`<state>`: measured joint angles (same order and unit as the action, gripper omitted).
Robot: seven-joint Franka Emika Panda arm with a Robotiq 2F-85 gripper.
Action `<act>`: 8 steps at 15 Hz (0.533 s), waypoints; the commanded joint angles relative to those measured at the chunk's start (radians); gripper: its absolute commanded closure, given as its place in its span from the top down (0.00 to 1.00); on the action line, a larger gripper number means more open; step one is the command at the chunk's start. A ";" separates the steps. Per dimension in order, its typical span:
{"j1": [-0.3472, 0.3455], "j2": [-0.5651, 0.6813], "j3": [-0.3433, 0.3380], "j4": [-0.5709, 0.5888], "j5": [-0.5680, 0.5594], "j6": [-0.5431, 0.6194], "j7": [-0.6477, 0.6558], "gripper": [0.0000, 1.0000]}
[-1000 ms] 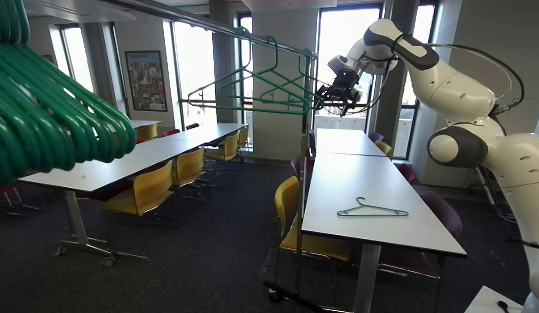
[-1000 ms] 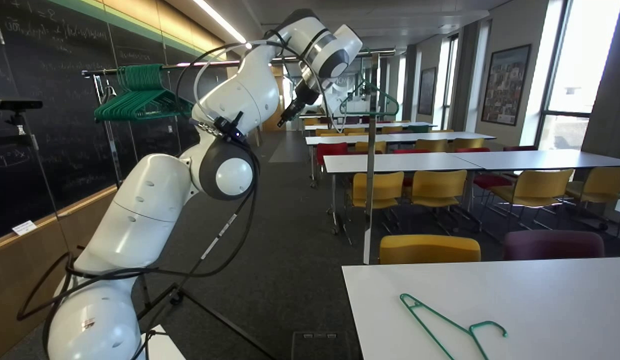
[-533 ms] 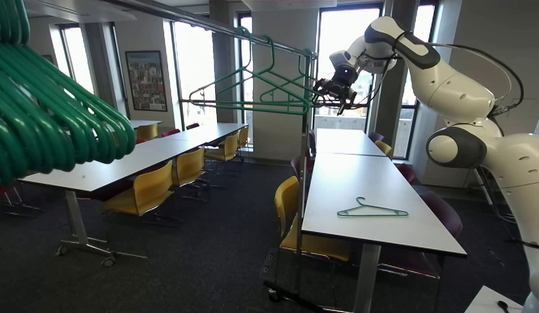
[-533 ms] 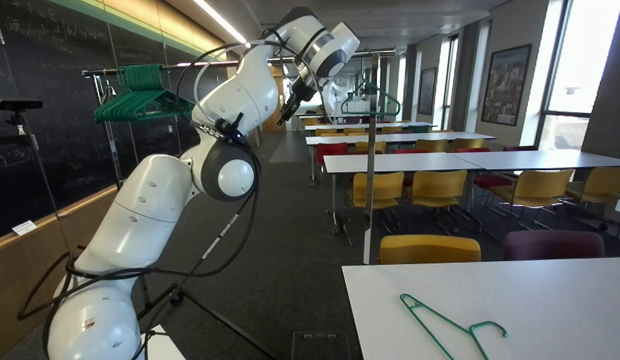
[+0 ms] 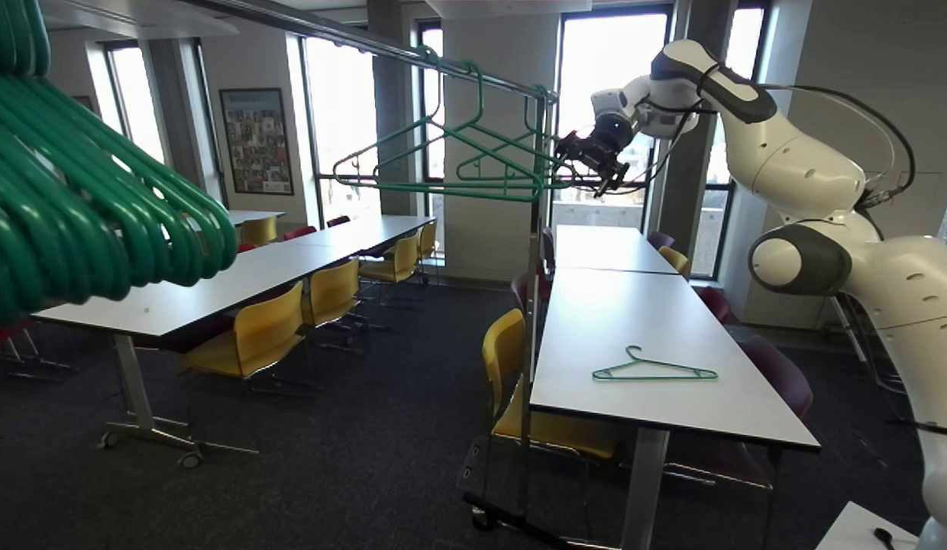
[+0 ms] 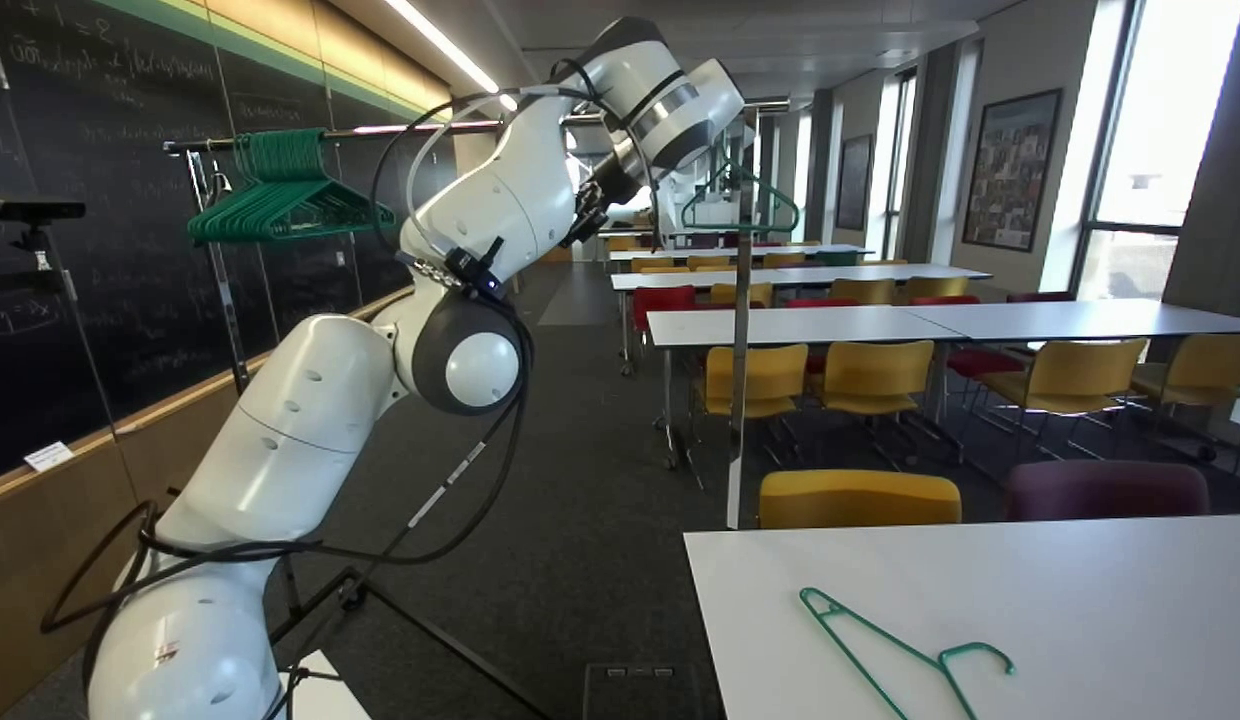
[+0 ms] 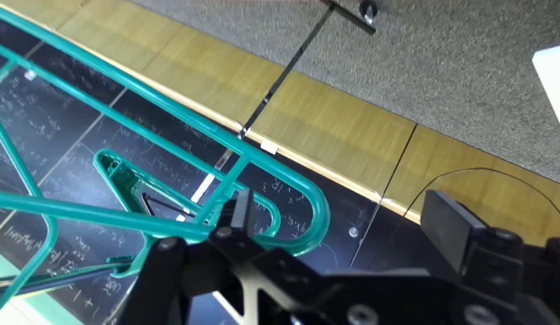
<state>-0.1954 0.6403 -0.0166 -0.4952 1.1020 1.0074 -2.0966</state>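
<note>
My gripper (image 7: 343, 212) is open in the wrist view. The rounded end of a green hanger (image 7: 323, 207) lies between its spread fingers, close to the left pad (image 7: 242, 210); whether they touch I cannot tell. Behind it in that view is a second green hanger end (image 7: 276, 216). In an exterior view the gripper (image 5: 586, 172) is beside the right ends of several green hangers (image 5: 538, 187) hanging from a metal rail (image 5: 382, 47). The arm partly covers the gripper (image 6: 578, 235) in an exterior view. Another green hanger (image 5: 657, 378) lies flat on a white table (image 5: 618, 305).
A dense bunch of green hangers (image 6: 285, 195) hangs at the rail's far end, beside a blackboard (image 6: 90, 240). The rack's upright post (image 6: 742, 350) stands close to the gripper. Yellow chairs (image 5: 508, 344) flank the tables. Loose cables (image 6: 500, 440) trail from the arm.
The arm and gripper have shifted a little, the fingers slightly upward in both exterior views over the last half second. One hanging hanger has slid or turned slightly left. The jaws stay spread.
</note>
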 commanded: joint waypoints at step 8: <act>-0.075 -0.002 -0.014 0.136 -0.533 0.046 -0.219 1.00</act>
<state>-0.2575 0.6508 -0.0524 -0.3593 0.7402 1.0391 -2.2052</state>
